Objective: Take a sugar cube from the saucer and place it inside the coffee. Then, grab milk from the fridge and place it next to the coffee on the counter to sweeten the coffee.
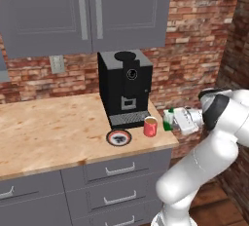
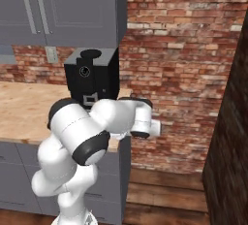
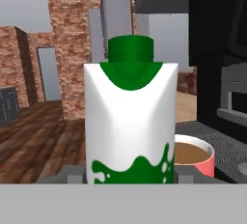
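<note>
Clamped in the gripper (image 1: 171, 119), the milk (image 1: 168, 118) is held at the desk (image 1: 48, 132) edge beside the coffee (image 1: 150, 126). Lowering onto the desk, then release, is called for next.

Black coffee machine (image 1: 125, 87) stands upright against the brick wall (image 1: 194, 40), its drip tray at 6 o'clock of its body. Grey wall cabinets (image 1: 87, 10) at 12 o'clock of it, wall outlet (image 1: 57, 64) at 9 o'clock. Grey drawer fronts (image 1: 116, 181) with silver handles low down, wood floor (image 2: 164, 195) below.
</note>
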